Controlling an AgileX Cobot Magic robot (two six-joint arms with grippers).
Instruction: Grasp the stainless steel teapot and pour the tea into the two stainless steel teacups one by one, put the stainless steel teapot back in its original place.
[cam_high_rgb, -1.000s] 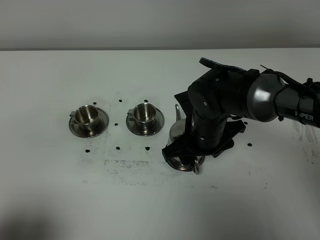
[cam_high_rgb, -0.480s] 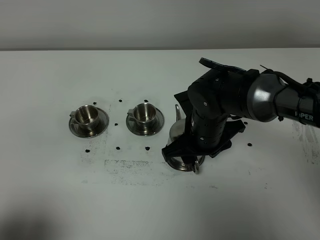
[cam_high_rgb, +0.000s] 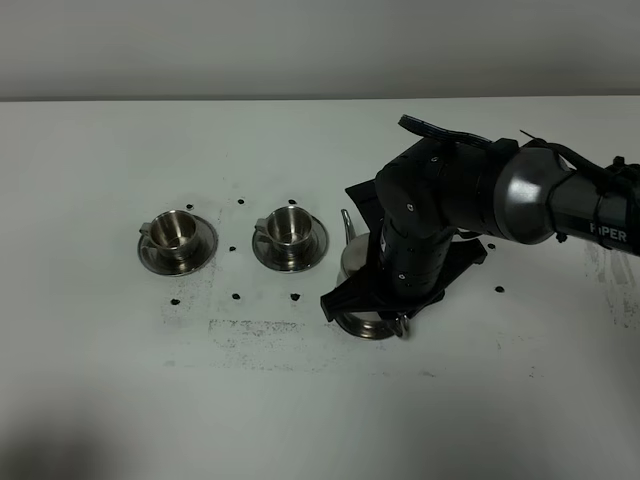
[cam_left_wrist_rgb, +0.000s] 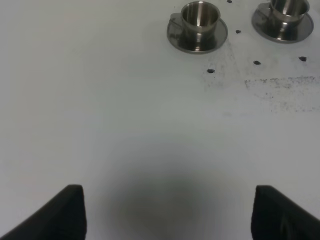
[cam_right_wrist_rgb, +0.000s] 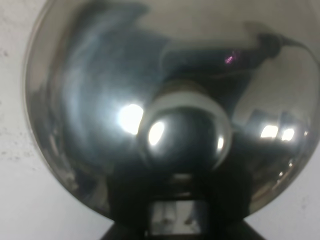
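The stainless steel teapot (cam_high_rgb: 351, 264) stands right of the middle of the white table, with its thin spout pointing away from me. The black right arm covers most of it. My right gripper (cam_high_rgb: 391, 320) is down at the pot's near side, shut on its loop handle. The domed lid and knob (cam_right_wrist_rgb: 181, 134) fill the right wrist view. A steel rim (cam_high_rgb: 362, 331) shows low on the pot, part of its body. The two stainless steel teacups (cam_high_rgb: 177, 229) (cam_high_rgb: 290, 224) sit on their saucers to the left and also show in the left wrist view (cam_left_wrist_rgb: 200, 14) (cam_left_wrist_rgb: 288, 7). My left gripper (cam_left_wrist_rgb: 169, 212) is open over bare table.
Small black dots (cam_high_rgb: 236, 296) ring the cup saucers. A dark smudged patch (cam_high_rgb: 255, 330) lies in front of them. The table's far edge (cam_high_rgb: 200, 99) meets a grey wall. The right arm's body (cam_high_rgb: 560, 205) reaches in from the right edge.
The right gripper has shut on the teapot's handle. The pot and its spout have shifted slightly left and away. The cups have not moved.
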